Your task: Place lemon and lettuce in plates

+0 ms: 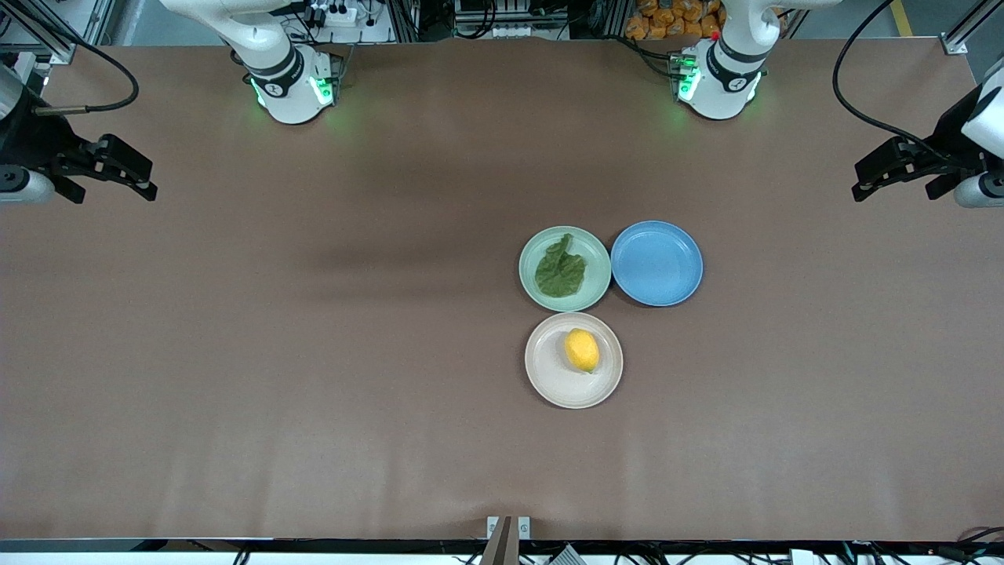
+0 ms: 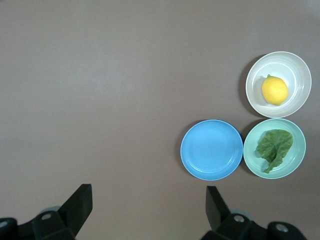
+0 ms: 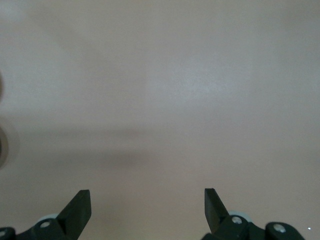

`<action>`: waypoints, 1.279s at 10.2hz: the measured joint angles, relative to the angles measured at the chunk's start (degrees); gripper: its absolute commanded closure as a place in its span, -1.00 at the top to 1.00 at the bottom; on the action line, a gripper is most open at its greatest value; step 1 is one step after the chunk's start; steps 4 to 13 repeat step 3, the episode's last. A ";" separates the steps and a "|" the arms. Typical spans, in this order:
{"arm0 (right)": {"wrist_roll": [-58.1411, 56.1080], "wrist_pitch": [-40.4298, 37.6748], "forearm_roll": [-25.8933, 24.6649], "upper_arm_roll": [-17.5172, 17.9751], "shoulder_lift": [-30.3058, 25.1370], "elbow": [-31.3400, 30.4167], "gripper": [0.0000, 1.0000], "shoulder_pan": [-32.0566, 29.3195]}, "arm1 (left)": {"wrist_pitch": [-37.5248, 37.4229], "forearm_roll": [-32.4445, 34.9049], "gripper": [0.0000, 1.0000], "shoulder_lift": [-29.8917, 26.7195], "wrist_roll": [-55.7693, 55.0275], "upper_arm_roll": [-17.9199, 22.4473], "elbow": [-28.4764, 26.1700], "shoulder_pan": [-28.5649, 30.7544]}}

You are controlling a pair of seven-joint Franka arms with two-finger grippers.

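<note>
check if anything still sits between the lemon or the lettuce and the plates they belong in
Nothing visible does. The lemon already lies in the beige plate, and the lettuce in the mint plate. The left pincer and right pincer wait open over the table's ends.

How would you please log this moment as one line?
lemon in beige plate | lettuce in mint plate | left gripper, right gripper open, waiting

Brown table (image 1: 235, 353) — cables, alu frames (image 1: 47, 23) w/ clutter along top.
</note>
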 measured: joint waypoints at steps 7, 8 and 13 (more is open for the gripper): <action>-3.20 -2.03 -0.03 -1.11 -1.44 0.00 1.00 -0.10 | -0.03 0.00 1.00 0.00 0.29 0.01 0.07 0.07; -3.20 -2.03 -0.03 -1.11 -1.44 0.00 1.00 -0.10 | -0.03 0.00 1.00 0.00 0.29 0.01 0.07 0.07; -3.20 -2.03 -0.03 -1.11 -1.44 0.00 1.00 -0.10 | -0.03 0.00 1.00 0.00 0.29 0.01 0.07 0.07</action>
